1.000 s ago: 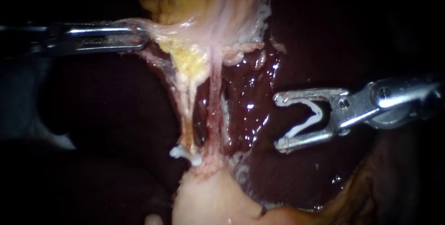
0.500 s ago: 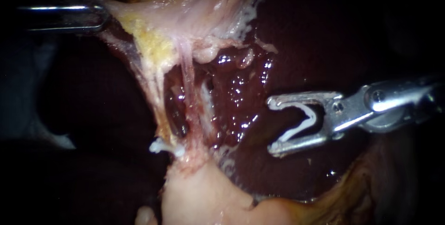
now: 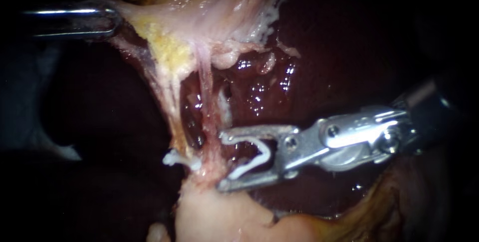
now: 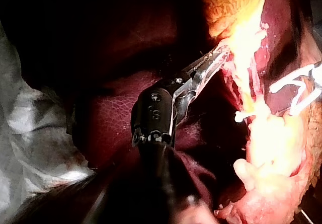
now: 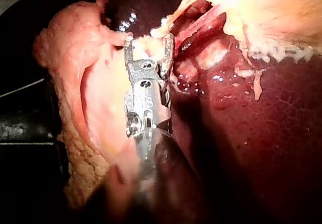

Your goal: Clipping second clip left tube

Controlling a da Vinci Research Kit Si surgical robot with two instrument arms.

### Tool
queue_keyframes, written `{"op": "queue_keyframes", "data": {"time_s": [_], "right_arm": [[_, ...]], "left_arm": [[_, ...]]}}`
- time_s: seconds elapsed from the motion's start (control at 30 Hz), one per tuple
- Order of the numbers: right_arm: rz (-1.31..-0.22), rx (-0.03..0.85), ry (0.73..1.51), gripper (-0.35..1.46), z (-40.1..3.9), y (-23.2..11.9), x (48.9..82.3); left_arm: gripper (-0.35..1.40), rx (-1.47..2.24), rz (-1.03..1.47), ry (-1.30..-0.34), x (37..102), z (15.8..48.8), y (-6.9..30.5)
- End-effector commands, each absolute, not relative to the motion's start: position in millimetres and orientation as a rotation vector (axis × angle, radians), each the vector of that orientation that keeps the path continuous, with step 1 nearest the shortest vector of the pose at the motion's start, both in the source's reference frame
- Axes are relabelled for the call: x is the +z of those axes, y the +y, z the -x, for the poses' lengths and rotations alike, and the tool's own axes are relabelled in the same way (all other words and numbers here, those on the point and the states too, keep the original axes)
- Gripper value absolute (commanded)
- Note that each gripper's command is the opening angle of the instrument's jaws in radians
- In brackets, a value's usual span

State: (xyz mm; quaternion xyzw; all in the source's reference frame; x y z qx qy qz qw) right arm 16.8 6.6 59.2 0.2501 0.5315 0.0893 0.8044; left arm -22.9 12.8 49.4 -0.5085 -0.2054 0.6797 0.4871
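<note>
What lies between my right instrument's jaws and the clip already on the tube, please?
In the endoscope view, one thin pink tube runs between them: the right instrument, carrying its own clip, stands just beside it, the placed clip beyond.

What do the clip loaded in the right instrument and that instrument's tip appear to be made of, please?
The loaded clip looks like white plastic: opaque, fairly matte, bent into an open V. I cannot be sure of that. The tip of the right instrument looks like polished steel: silvery, with bright glints and a small screw head.
</note>
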Motion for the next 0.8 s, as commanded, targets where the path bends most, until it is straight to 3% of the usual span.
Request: {"op": "queue_keyframes", "data": {"time_s": [0.03, 0.57, 0.8], "right_arm": [[-0.536, 0.193, 1.137, 0.5, -17.2, 6.6, 59.5], [-0.552, 0.187, 1.138, 0.5, -20.0, 7.3, 65.1], [-0.588, 0.144, 1.188, 0.5, -21.8, 7.1, 65.8]], "left_arm": [[-0.35, 1.654, 1.237, -0.5, 49.4, 23.0, 12.8], [-0.35, 1.654, 1.237, -0.502, 49.3, 23.1, 12.7], [-0.35, 1.654, 1.237, -0.502, 49.3, 23.1, 12.6]]}}
